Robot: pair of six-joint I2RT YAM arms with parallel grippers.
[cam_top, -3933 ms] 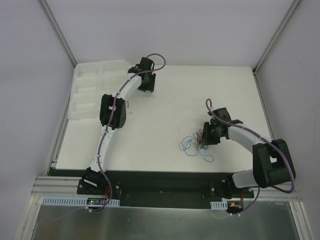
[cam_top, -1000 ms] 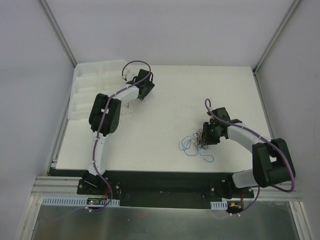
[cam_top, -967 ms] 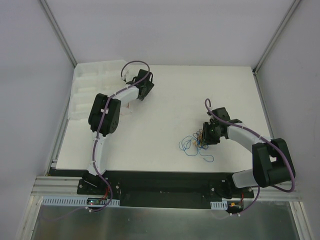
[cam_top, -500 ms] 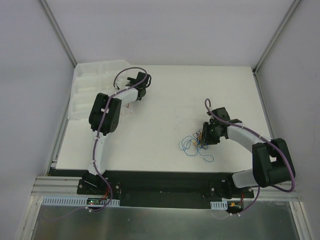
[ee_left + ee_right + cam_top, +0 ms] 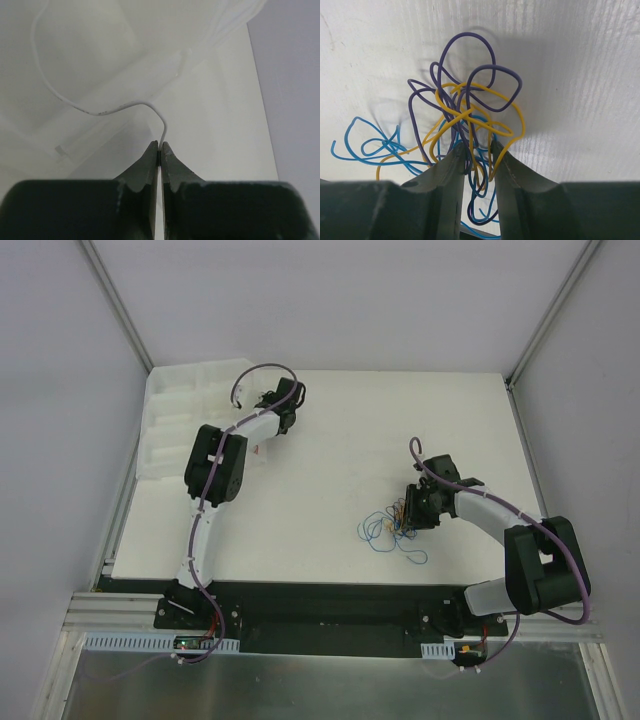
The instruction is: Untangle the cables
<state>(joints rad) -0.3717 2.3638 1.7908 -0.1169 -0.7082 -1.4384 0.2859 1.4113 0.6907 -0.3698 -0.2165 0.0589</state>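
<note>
Left gripper (image 5: 159, 145) clamped on white wire (image 5: 100, 111), has swung away to plastic tray (image 5: 175, 425): one strand extracted. Right gripper (image 5: 478, 146) jaws narrowly parted; cables (image 5: 462, 117) between and ahead of fingertips, knotted.

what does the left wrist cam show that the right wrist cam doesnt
Only left wrist: the left fingers shut on a thin white wire, above a white moulded tray. Only right wrist: a tangle of purple, yellow and blue cables, strands passing between the right fingers. Both: black fingers low in frame, white background.
</note>
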